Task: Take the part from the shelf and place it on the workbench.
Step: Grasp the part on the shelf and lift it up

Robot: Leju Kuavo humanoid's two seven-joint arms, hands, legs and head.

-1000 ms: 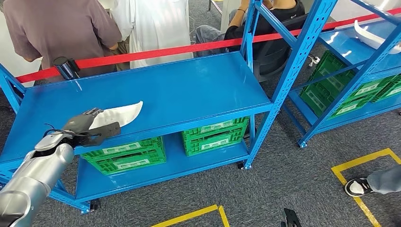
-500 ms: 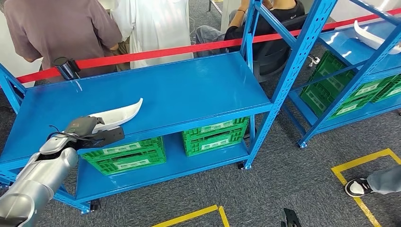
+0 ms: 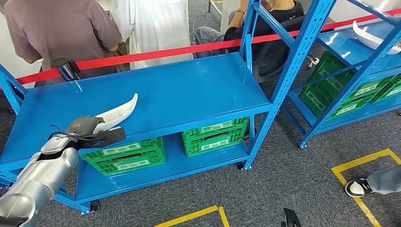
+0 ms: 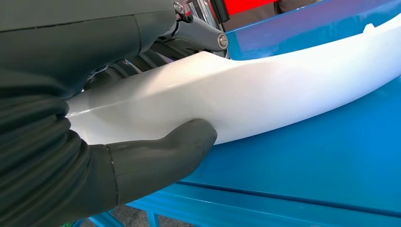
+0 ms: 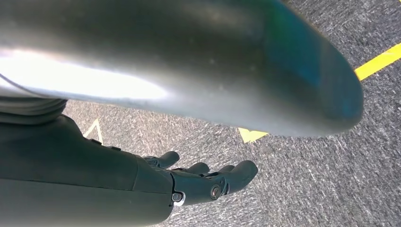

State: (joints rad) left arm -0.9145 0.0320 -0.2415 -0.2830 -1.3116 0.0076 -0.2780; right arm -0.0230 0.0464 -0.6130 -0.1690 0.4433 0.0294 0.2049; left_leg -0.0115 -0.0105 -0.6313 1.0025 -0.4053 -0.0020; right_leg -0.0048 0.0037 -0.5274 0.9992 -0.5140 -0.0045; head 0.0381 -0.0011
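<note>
A long curved white plastic part [image 3: 117, 113] lies over the front left of the blue shelf top [image 3: 189, 90], its far tip tilted up off the surface. My left hand [image 3: 90, 131] grips its near end. In the left wrist view the thumb [image 4: 165, 153] presses one face of the white part [image 4: 265, 97] while the dark fingers [image 4: 156, 49] wrap over the other side. My right hand [image 5: 208, 182] hangs beside my body over the grey carpet, fingers extended and holding nothing.
Green crates [image 3: 215, 135] fill the lower shelf. A second blue rack [image 3: 359, 52] at right carries another white part [image 3: 371, 35]. A red barrier tape [image 3: 156, 52] runs behind the shelf, with people [image 3: 61, 28] sitting beyond it. A person's foot [image 3: 359, 187] is at lower right.
The white part's far tip has risen off the shelf and swung slightly left. My left hand has drawn a little toward me and closed its grip on the near end.
</note>
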